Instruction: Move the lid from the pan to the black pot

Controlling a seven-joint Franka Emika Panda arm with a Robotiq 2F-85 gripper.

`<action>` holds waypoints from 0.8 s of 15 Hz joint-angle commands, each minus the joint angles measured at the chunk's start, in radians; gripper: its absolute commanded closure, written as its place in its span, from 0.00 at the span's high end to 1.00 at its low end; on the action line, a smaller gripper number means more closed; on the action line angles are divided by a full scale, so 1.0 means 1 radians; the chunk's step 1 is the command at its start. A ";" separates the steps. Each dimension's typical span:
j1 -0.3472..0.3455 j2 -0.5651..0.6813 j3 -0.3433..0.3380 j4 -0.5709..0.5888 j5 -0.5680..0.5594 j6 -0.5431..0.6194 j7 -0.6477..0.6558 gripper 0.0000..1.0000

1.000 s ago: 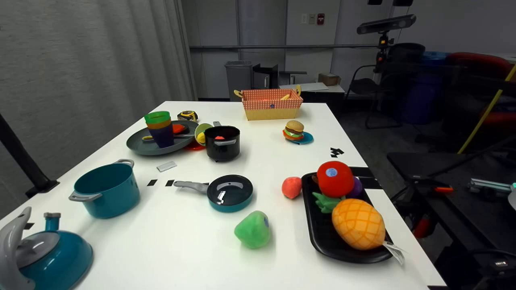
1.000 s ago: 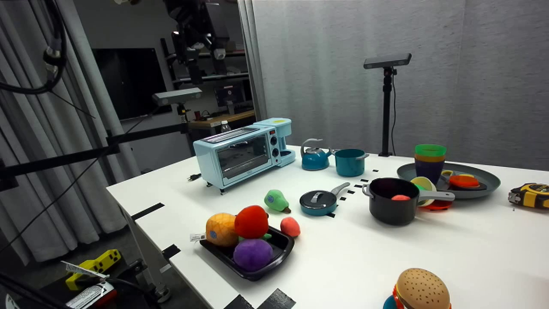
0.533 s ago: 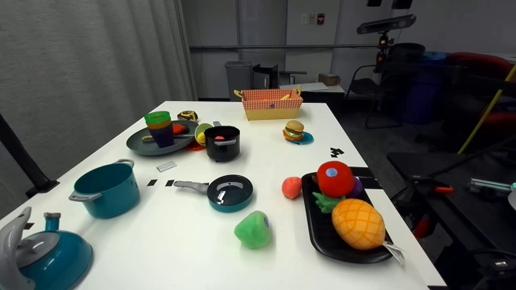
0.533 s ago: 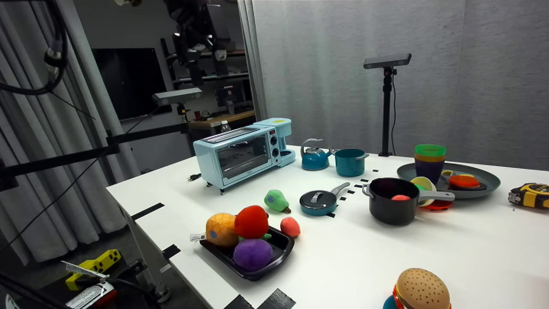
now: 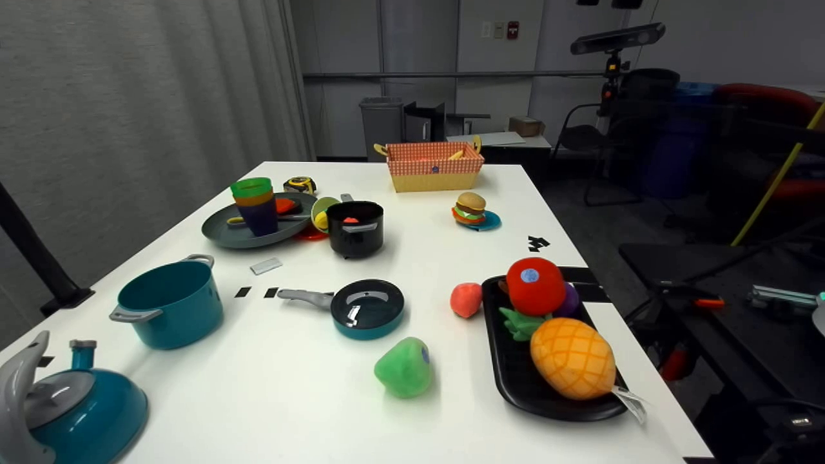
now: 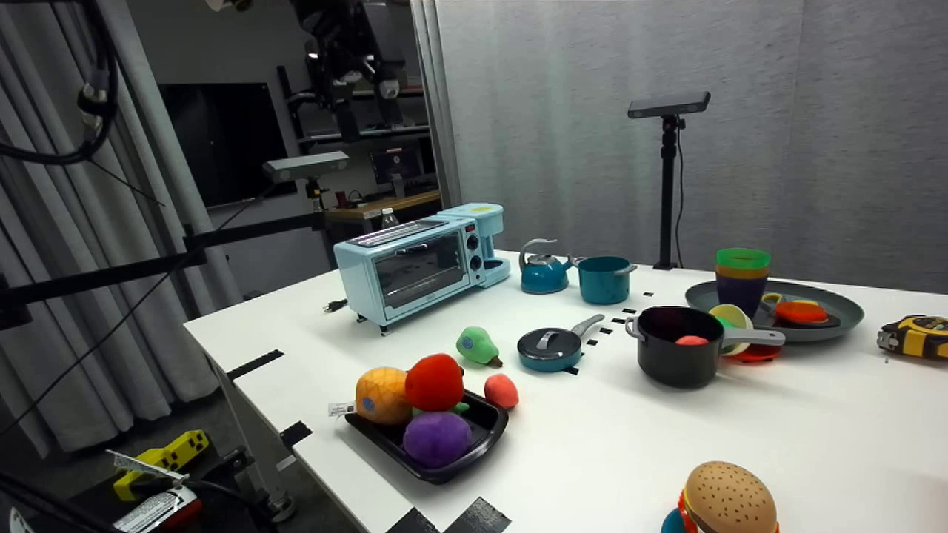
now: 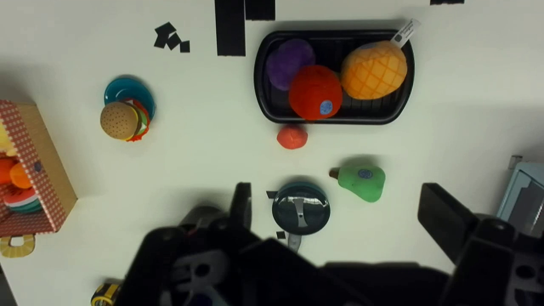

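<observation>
The dark lid (image 5: 377,301) with a grey handle sits on the small teal pan (image 5: 368,330). They also show in an exterior view, lid (image 6: 563,343) and pan (image 6: 549,363), and in the wrist view, lid (image 7: 315,216) and pan rim (image 7: 299,184). The black pot (image 5: 356,237) (image 6: 678,355) stands uncovered with a red item inside. In the wrist view my left-hand finger mostly hides the pot (image 7: 203,212). My gripper (image 6: 370,118) is open and empty, high above the table. In the wrist view the gripper (image 7: 335,187) has its fingers wide apart, the lid between them in view.
A green pear (image 5: 405,367) and a red fruit (image 5: 466,299) lie near the pan. A black tray (image 5: 509,386) holds plush fruit. A teal pot (image 5: 171,309), kettle (image 5: 97,412), grey plate (image 5: 232,235) with cups, burger (image 5: 470,206), basket (image 5: 435,180) and toaster oven (image 6: 418,266) stand around.
My gripper has shifted slightly: right and a little down in an exterior view, left in the opposite exterior view. It stays open. The lid, pan and black pot have not moved.
</observation>
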 commanded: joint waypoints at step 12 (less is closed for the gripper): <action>0.007 0.051 0.002 0.056 -0.005 0.013 0.006 1.00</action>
